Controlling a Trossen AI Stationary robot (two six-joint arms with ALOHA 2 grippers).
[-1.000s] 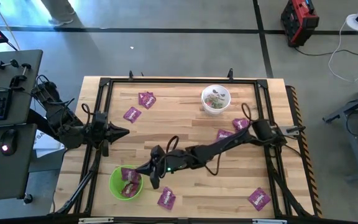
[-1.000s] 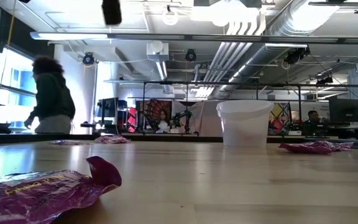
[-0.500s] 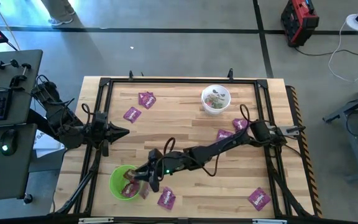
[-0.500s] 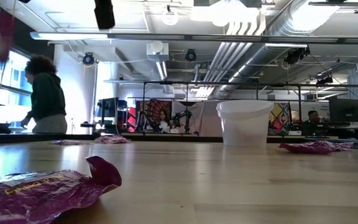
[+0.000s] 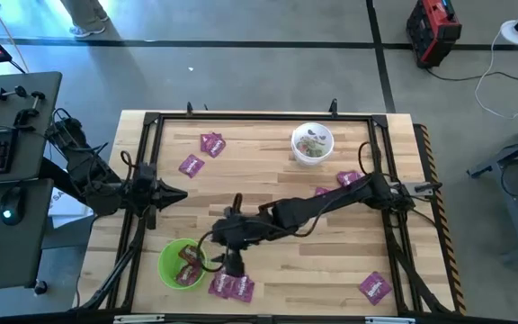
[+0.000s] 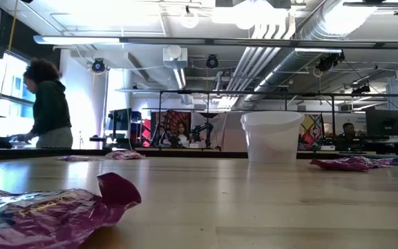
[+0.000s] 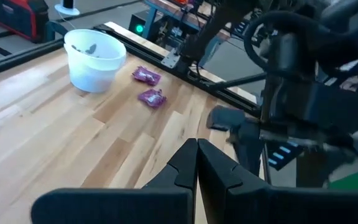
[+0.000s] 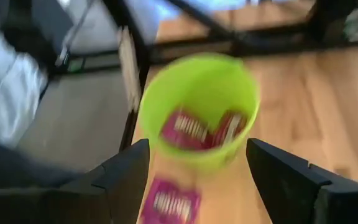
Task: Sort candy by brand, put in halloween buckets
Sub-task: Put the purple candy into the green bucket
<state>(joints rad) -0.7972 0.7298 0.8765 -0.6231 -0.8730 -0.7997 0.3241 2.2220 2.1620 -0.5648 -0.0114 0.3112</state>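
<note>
Purple packet (image 5: 220, 284) now lies beside green bucket (image 5: 171, 270); right gripper (image 5: 230, 261) fingers apart, empty.

Two dark jointed arms trail black cables; the right arm (image 5: 313, 209) shows a green light.

The right arm stretches from the tabletop's right edge toward its near-left corner, right gripper (image 8: 194, 180) jaws spread wide. The left gripper (image 7: 196, 163), jaws closed, waits at the left edge.
</note>
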